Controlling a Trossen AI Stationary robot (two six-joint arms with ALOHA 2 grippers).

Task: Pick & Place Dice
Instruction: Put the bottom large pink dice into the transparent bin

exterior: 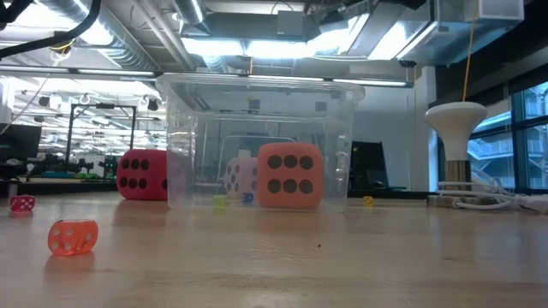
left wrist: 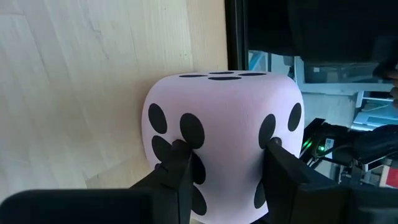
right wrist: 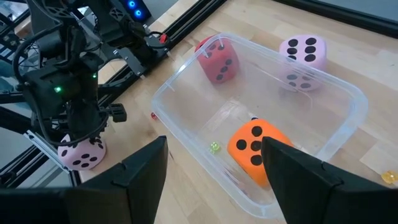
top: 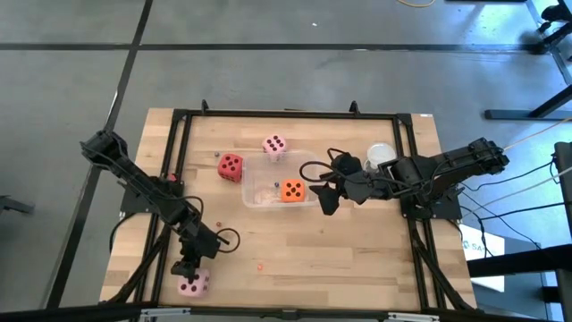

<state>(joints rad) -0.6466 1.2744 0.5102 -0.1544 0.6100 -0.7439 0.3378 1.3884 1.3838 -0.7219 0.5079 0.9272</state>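
Note:
A pale pink die (left wrist: 224, 124) sits at the table's near left corner, and my left gripper (left wrist: 227, 149) is shut on it; both also show in the high view, pink die (top: 194, 284) and left gripper (top: 189, 267). An orange die (top: 292, 190) lies inside the clear tub (top: 259, 199) at mid-table. A red die (top: 231, 166) rests on the wood just outside the tub's left end and a second pink die just outside its far side. My right gripper (right wrist: 213, 146) hangs open above the tub's right end, holding nothing. My left gripper pinches the pink die between its two fingers, one fingertip (left wrist: 180, 152) on a pipped side and the other fingertip (left wrist: 273, 149) on the neighbouring pipped side (left wrist: 280, 124). The fingers slant down from the far side. The die's underside is hidden, so whether it is clear of the table cannot be told.
A black frame rail (top: 170, 179) runs around the work area, close beside the held die. A white mushroom-shaped stand (exterior: 456, 120) stands at the far right. Tiny dice lie loose: an orange one (exterior: 73, 237) and a red one (exterior: 22, 204).

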